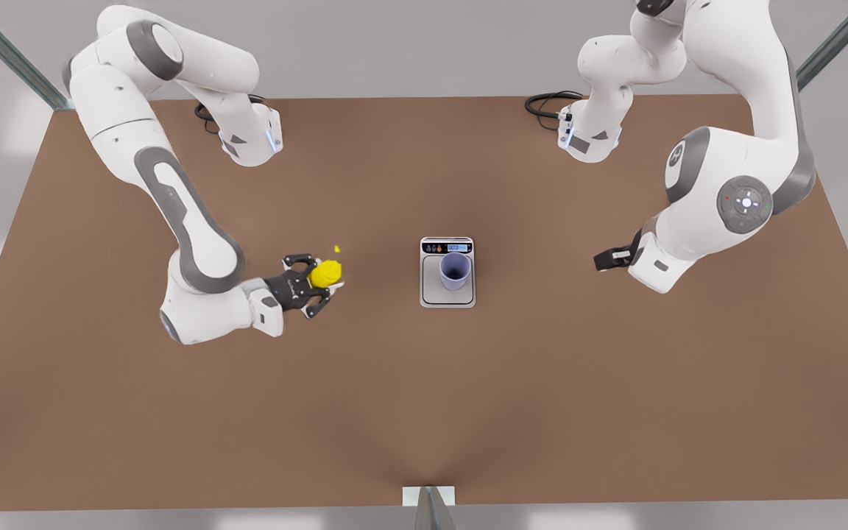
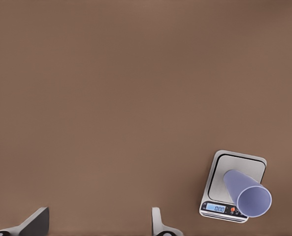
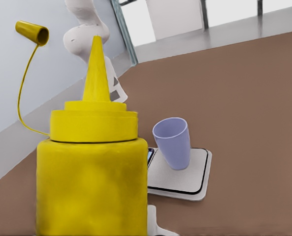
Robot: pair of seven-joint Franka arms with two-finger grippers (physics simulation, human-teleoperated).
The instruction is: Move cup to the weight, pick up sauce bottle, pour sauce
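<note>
Right claw [image 1: 321,283] grips sauce bottle [image 1: 325,273]; left claw [image 2: 99,223] wide, waiting; cup [image 1: 454,271] on weight [image 1: 447,296].

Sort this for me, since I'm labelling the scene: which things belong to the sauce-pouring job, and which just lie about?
Job: small lavender-blue tapered cup; flat silver-grey kitchen scale; bright yellow squeeze bottle, in the right tool.
Lying about: black coiled cables; brown table; waiting left tool, open.

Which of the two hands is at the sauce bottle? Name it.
The right hand, on the front view's left, beside the yellow sauce bottle; the left hand waits open beyond the weight.
</note>
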